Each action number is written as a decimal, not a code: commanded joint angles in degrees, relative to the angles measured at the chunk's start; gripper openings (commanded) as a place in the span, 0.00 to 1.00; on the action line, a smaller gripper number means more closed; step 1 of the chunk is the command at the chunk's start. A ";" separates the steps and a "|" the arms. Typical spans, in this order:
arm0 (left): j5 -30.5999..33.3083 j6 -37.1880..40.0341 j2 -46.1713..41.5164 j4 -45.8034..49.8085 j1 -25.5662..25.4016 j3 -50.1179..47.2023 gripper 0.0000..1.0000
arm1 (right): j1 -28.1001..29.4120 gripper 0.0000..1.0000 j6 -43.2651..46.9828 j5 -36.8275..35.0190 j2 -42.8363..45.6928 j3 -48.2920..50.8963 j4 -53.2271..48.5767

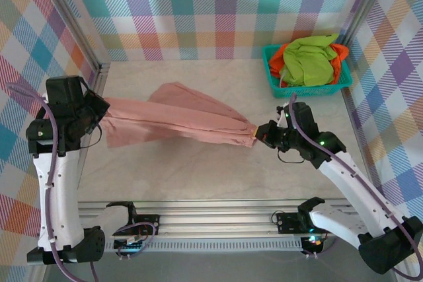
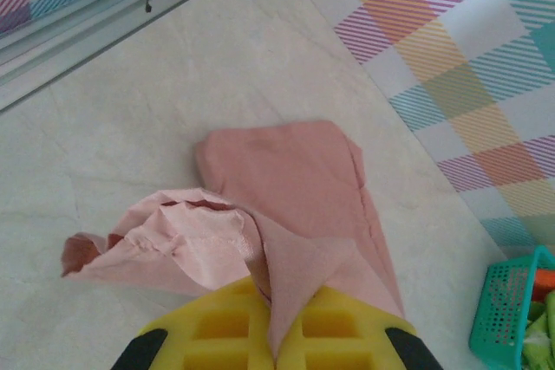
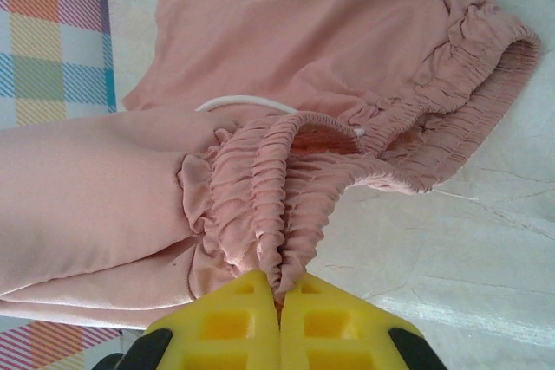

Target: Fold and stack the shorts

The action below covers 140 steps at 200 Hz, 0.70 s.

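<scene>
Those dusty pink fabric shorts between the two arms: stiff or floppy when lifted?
Probably floppy: the dusty pink fabric shorts drape and crumple between the left tool and right tool. Likely light, since a small pinch at each end holds them. The gathered waistband may stretch when pulled.

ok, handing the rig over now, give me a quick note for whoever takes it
Left hand: shut on one end of the pink shorts.
Right hand: shut on their elastic waistband.
The pink shorts are stretched between the two hands across the table.
Green shorts and orange shorts: heaped in the basket, far right.
Done: nothing folded or stacked.
Left: fold the pink pair, then the other two, and stack all three.
</scene>
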<state>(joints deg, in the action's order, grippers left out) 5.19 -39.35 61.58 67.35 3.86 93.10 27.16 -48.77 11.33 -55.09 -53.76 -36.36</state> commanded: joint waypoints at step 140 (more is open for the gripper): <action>1.44 -0.73 36.80 -20.92 -4.53 6.75 0.00 | -5.72 0.00 -1.85 -5.10 -18.30 -3.57 6.47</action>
<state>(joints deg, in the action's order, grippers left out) 4.56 -39.29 93.95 51.00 -0.34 95.13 23.11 -50.37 5.76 -70.35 -54.59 -32.14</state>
